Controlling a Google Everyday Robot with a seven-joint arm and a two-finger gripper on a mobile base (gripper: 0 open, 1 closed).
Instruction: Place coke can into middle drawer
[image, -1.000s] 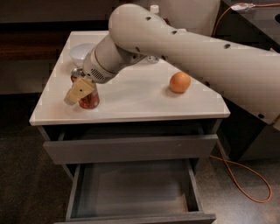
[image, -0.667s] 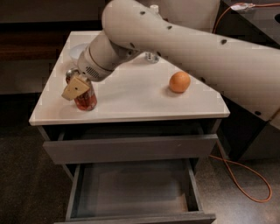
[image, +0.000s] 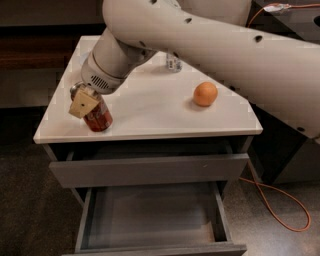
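The gripper pinches the tilted coke can near the table edge (grasp seems made); next, lower it into the open middle drawer.

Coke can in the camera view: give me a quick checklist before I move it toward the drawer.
1. Grasp: ok. The end effector, at the table's front-left corner, is closed on the coke can, which is tilted.
2. Can lifted off the tabletop: cannot tell.
3. Middle drawer open: ok, pulled well out below the table front.
4. Descent path: cannot tell. The top drawer juts out slightly over the tray's rear.
5. Bystanders: ok. The orange and the bottle stand apart from the can.
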